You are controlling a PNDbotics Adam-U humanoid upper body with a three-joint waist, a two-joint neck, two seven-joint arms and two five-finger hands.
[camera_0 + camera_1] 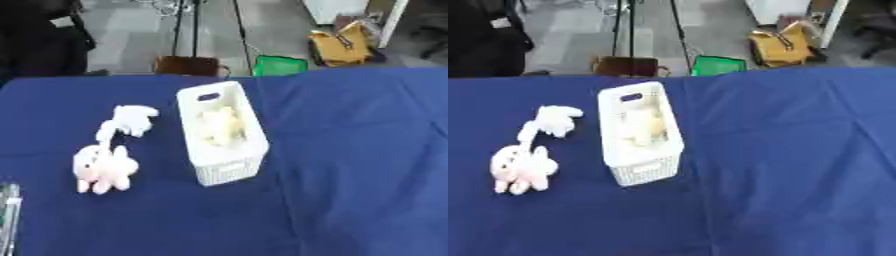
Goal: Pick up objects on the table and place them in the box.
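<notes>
Blue cloth-covered table (350,165) seen from above, slightly askew.

White slotted box (229,165) stands upright near table centre, long axis running away from the camera, handle cut-out at far end. A pale yellowish soft item (220,126) is seen lying inside the box, approx mid-length; exact shape can't be made out.

Two toys are left on the cloth, both on the robot's left of the box:
- pink/white plush animal (103,169), lying nearer the front edge, well clear of the box wall.
- white plush piece (131,119), further back, near the box's left wall but not touching it. A thin white strip appears to run between it & the pink plush; whether they are joined can't be told.

Left hand (9,220): only a silver/grey sliver is shown at the lower-left edge of the left eye view, raised well above the table top. Finger posture can't be told, nothing seen held. It is well apart from both toys & the box.

Right hand: not seen in either view.

Floor beyond the far table edge: tripod legs (185,30), green bin (280,66), brown box (185,65), yellow bag (339,46).
</notes>
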